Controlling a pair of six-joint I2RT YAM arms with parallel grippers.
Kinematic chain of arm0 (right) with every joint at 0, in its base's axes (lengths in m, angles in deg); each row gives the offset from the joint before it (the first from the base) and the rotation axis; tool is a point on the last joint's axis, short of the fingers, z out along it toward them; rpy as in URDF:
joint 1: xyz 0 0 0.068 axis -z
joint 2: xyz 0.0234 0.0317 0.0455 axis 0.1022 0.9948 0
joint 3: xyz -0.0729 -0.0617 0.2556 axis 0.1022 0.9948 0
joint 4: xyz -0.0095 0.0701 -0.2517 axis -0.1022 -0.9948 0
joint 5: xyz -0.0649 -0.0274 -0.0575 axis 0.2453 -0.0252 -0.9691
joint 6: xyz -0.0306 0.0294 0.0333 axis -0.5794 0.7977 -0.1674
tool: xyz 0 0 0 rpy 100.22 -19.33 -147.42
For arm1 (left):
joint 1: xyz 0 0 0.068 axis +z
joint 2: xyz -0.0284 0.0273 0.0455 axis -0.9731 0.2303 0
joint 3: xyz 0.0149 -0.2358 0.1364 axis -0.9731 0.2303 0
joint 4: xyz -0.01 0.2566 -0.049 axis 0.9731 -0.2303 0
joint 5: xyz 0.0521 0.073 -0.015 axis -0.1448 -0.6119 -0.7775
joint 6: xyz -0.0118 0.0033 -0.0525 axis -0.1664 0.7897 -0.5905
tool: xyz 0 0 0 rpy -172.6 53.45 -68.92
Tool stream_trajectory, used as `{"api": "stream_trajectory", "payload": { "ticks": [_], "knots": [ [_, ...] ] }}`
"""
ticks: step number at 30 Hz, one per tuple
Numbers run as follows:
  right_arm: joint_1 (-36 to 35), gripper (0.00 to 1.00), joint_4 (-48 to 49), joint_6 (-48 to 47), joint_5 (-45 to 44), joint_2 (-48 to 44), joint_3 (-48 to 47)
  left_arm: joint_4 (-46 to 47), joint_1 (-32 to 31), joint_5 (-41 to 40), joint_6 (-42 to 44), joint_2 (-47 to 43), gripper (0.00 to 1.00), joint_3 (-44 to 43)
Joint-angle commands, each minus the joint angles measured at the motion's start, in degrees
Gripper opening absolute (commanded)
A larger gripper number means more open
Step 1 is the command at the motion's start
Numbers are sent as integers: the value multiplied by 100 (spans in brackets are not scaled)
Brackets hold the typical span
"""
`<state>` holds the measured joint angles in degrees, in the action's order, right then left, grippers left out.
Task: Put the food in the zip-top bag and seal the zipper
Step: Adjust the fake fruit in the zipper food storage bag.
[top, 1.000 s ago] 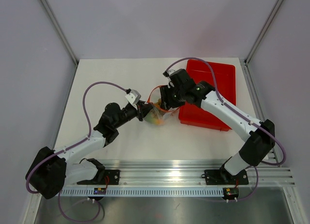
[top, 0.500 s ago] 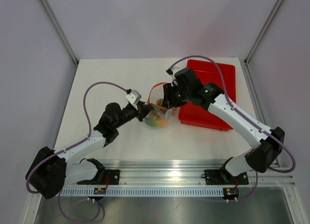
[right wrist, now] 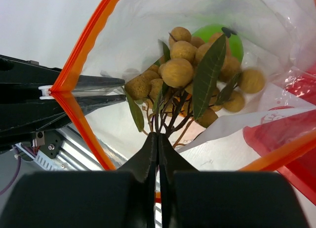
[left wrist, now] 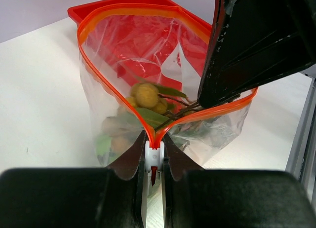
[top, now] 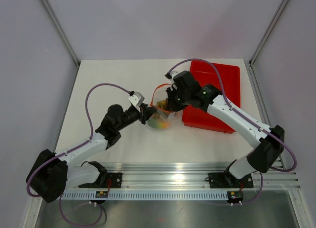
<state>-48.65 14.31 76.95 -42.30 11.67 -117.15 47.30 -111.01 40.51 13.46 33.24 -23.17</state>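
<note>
The clear zip-top bag [top: 160,118] stands on the table with its mouth wide open, edged by the orange-red zipper [left wrist: 113,97]. My left gripper [left wrist: 154,161] is shut on the zipper's white end piece [left wrist: 154,156]. My right gripper [right wrist: 159,139] reaches into the mouth from above, shut on the dark stems of the bunch of tan-brown balls [right wrist: 182,65]. That bunch hangs inside the bag with its green leaves. The round bright-green fruit [right wrist: 217,38] lies behind it. Green and orange show through the bag in the top view.
The red tray [top: 222,80] lies right of the bag, under the right arm. The aluminium rail [top: 168,176] with both arm bases runs along the near edge. White table spreads left of and behind the bag.
The right gripper's jaws have gone from open to shut. The right arm swung slightly right, then came back over the bag's mouth. The left arm has held still.
</note>
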Motion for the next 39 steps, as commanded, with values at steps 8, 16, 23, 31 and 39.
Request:
{"api": "stream_trajectory", "payload": {
  "ticks": [8,16,23,31,39],
  "knots": [
    [-46,0,441,236,216,29,-42,423,31,236,50,-46,0,-47],
    [787,0,1179,1018,1805,179,151,362,31,297,146,-160,0,14],
    [1044,0,979,1291,1554,635,169,362,31,368,129,-187,0,-3],
    [825,0,460,1054,358,1031,-15,265,23,447,138,-257,0,-39],
    [570,14,406,984,-38,830,-173,195,23,552,94,-231,0,-118]
  ]
}}
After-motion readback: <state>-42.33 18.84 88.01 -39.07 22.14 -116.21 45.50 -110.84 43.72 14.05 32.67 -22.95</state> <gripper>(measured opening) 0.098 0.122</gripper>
